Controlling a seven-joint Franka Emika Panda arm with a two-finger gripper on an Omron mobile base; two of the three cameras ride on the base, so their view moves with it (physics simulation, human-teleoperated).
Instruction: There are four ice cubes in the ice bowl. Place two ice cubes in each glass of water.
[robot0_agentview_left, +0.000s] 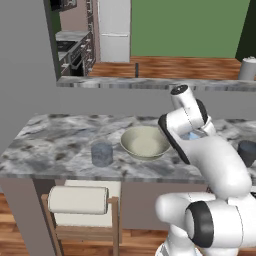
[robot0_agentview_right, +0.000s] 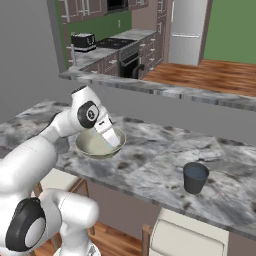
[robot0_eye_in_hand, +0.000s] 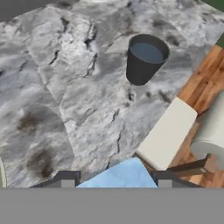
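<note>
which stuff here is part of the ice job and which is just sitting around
Job:
- ice bowl
- glass of water left of the bowl
- glass of water on the right
- ice cube, pale blue, between the end effector tips

Lying about:
- stool with cushion
- toaster
- fridge

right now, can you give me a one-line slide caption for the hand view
Claw holding a pale blue ice cube above the marble counter, with a dark glass of water ahead.
</note>
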